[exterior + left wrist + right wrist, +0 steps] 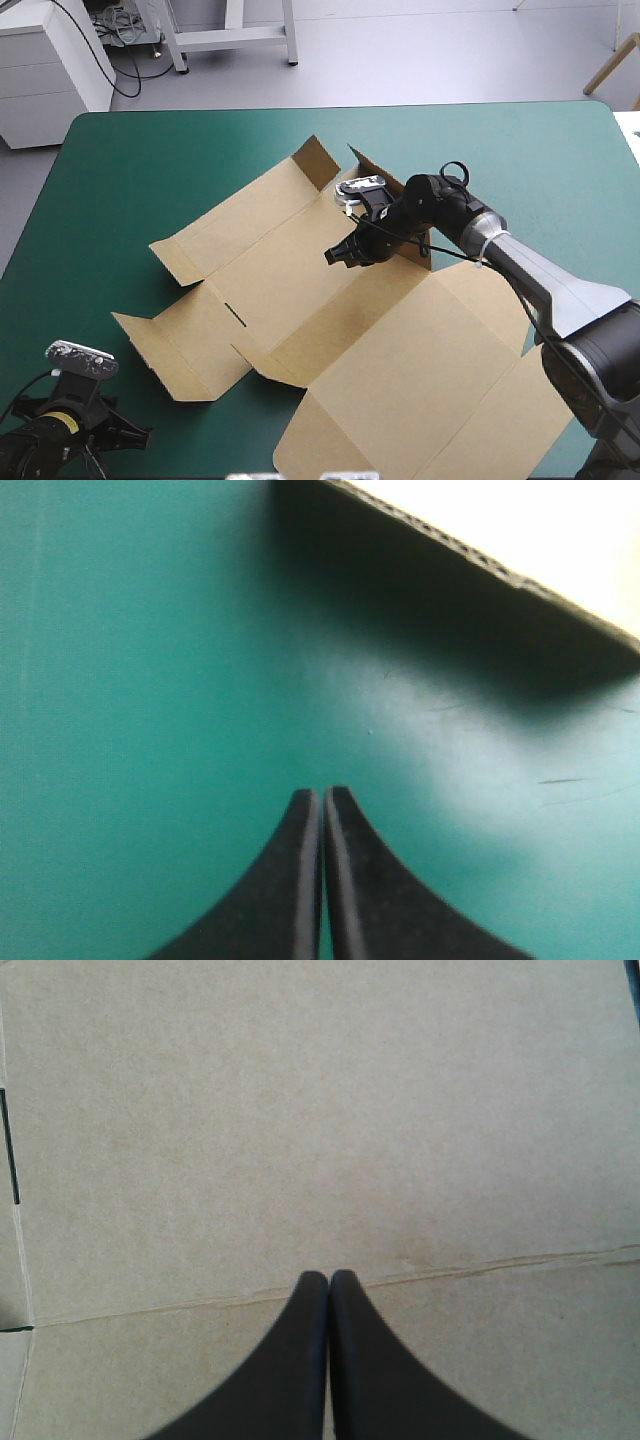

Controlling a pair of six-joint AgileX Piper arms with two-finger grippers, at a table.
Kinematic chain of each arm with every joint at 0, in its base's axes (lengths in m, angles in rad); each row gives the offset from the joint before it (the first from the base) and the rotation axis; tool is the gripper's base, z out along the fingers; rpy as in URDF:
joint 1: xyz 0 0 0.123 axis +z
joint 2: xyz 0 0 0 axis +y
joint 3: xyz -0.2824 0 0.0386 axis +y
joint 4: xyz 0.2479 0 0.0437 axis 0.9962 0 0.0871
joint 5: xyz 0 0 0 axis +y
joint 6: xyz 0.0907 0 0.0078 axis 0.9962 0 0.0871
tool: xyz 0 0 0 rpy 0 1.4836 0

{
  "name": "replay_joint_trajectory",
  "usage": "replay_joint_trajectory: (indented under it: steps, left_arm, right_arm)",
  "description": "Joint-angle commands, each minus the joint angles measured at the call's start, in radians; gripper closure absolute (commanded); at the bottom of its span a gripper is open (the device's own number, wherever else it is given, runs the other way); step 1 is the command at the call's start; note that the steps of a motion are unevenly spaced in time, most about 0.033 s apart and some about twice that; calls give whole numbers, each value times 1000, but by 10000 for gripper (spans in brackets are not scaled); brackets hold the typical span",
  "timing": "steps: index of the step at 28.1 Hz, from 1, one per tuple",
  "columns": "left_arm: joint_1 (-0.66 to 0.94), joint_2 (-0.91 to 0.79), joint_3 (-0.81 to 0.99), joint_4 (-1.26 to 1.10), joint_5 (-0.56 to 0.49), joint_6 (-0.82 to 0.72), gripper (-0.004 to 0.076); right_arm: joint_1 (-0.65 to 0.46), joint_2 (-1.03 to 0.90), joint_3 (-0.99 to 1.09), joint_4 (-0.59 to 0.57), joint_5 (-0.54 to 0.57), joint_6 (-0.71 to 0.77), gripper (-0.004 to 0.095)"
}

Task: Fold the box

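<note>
Brown box (280, 250) lies open and mostly flat in the middle of the teal-green table (150, 170). Some small flaps at its far end stand up. The right gripper (333, 256) is over the middle of the box, and its black fingers (300, 1360) are pressed together on nothing. The left gripper (135, 433) is at the near left corner, over bare cover. Its fingers (290, 880) are pressed together too, with one edge of the box (560, 540) just ahead.
</note>
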Motion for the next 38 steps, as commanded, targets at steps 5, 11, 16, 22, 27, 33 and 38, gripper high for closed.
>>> replay_joint_trajectory:
  steps: [5,11,16,22,27,33,38]
  left_arm:
    - [0,8,-26,-4,-44,-8,734]
    - [0,8,-26,-4,-44,-8,734]
    - [0,8,-26,-4,-41,-8,734]
    - [0,8,-26,-4,-43,-8,734]
    - [0,8,-26,-4,-43,-8,734]
    - [0,8,-26,-4,-43,-8,734]
    - [0,8,-26,-4,-43,-8,734]
  right_arm:
    - [2,-47,-31,21,-20,-8,927]
    - [2,-47,-31,21,-20,-11,927]
    - [2,-47,-31,21,-18,-11,927]
    - [2,-47,-31,21,-16,-11,927]
    - [2,-47,-31,21,-16,-7,927]
    - [2,-47,-31,21,-13,1,927]
    - [2,-57,-31,13,8,27,927]
